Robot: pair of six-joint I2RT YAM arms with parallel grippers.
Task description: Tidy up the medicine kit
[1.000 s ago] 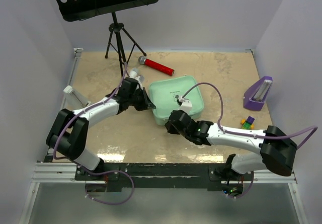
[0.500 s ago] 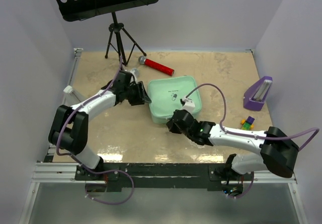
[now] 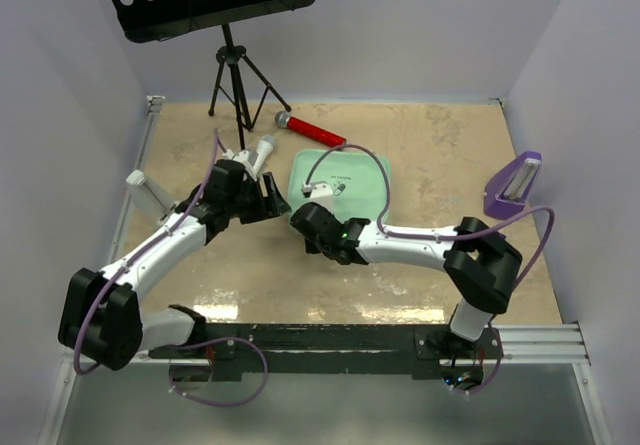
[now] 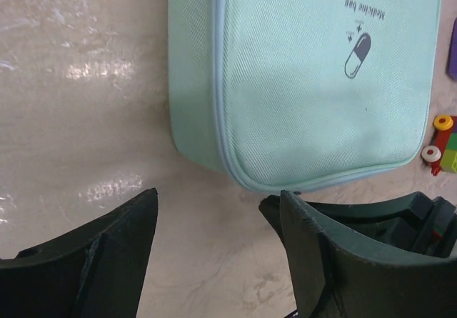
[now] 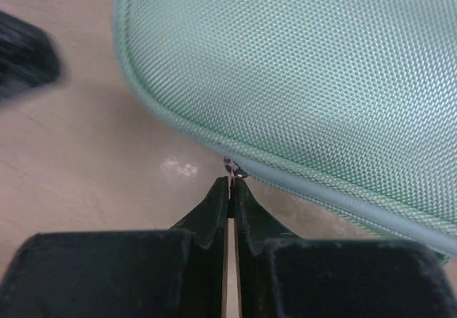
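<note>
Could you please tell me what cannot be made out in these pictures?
Contents of the medicine kit: every view, hidden by its closed shell.
Toy blocks: left wrist view, cut off by the right edge.
Dark shape: right wrist view, top left, blurred.
Metal bit at the right gripper: right wrist view, too small to tell whether it is pinched.

Bare tabletop (image 3: 440,155) lies open to the right of the medicine kit (image 3: 345,177), as far as the purple stand (image 3: 513,187). The kit's left side is crowded. The left gripper (image 3: 274,203), jaws apart, sits just beside it, and the right gripper (image 3: 303,216) pinches the zipper pull (image 5: 232,166) at its near corner. A red microphone (image 3: 312,130) and a tripod (image 3: 236,85) stand behind.
</note>
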